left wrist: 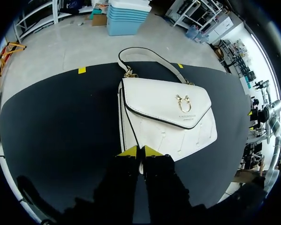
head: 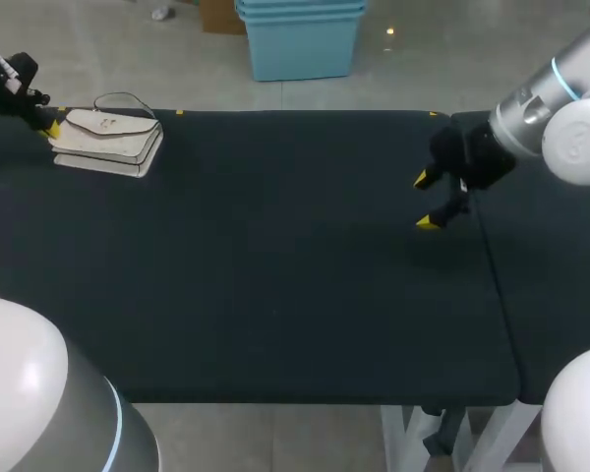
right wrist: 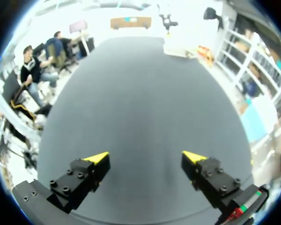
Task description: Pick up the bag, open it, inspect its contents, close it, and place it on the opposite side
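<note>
One white handbag lies flat at the far left corner of the table, flap up, with its gold clasp fastened and its strap looped toward the far edge. Our left gripper sits at the end of the bag nearest the table's left edge. Its fingers are closed on a thin sliver of that end, which shows white between the yellow tips. Our right gripper hangs well apart over the table's right side, fingers spread wide and holding nothing.

We judge that picking up is the step in hand, and the bite looks shallow. To do it well, we should lift slowly and straight so the bag does not slip out or swing. We should also keep the flap facing the right gripper, so that it can reach the clasp. If the hold feels weak, we would do better to set down and re-grip deeper or by the strap.
</note>
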You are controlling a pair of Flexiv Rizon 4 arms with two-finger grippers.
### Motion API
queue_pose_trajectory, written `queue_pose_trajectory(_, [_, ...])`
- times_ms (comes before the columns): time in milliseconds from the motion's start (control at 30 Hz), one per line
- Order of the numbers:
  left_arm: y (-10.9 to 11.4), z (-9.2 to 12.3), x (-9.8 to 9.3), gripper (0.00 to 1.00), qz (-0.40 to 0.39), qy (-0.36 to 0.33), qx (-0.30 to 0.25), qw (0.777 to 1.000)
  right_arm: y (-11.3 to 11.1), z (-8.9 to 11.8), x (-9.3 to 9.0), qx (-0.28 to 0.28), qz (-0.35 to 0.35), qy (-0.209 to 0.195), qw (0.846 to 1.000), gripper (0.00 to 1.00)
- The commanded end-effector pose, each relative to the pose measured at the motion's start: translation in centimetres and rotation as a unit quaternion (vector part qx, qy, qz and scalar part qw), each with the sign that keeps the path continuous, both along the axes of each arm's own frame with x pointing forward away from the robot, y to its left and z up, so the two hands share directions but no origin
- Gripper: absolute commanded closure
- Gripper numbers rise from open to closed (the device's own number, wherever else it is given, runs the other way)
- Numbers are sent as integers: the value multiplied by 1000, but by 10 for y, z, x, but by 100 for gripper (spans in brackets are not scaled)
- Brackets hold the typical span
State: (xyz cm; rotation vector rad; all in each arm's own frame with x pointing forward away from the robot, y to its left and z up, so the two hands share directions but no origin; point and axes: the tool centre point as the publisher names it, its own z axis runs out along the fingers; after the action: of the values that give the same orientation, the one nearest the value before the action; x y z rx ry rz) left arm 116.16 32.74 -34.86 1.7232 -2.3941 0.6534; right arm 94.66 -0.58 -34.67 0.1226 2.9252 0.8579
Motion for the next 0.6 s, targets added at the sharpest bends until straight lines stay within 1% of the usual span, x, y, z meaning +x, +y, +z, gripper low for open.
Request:
queue_pose_trajectory(33, [-5,-3,-2,100,-107,100,-332,932,0,0,1,1,1,1,1000,0])
queue_pose_trajectory(167, [-13,-4,-12,100,-111,105,-333,930,0,0,1,1,1,1,1000,0])
queue_pose_trajectory(200, [-14,-3,-13,87,-111,106,-332,931,0,0,1,1,1,1,1000,0])
queue_pose_trajectory(267, [-14,0,-14,36,-111,105,-330,931,0,0,1,1,1,1,1000,0])
queue_pose_trajectory(300, [-12,3,-13,20,-111,103,-329,932,0,0,1,1,1,1,1000,0])
queue_pose_trajectory(333, [-11,5,-12,14,-109,102,-326,934,0,0,1,1,1,1,1000,0])
queue_pose_trajectory(367, [-9,8,-11,13,-109,99,-325,934,0,0,1,1,1,1,1000,0])
queue_pose_trajectory(433, [-7,13,-7,16,-109,95,-321,936,0,0,1,1,1,1,1000,0])
queue_pose_trajectory(467, [-5,15,-5,21,-109,93,-320,936,0,0,1,1,1,1,1000,0])
queue_pose_trajectory(533, [-3,16,0,35,-107,90,-313,939,0,0,1,1,1,1,1000,0])
queue_pose_trajectory(600, [-1,16,7,42,-104,90,-312,940,0,0,1,1,1,1,1000,0])
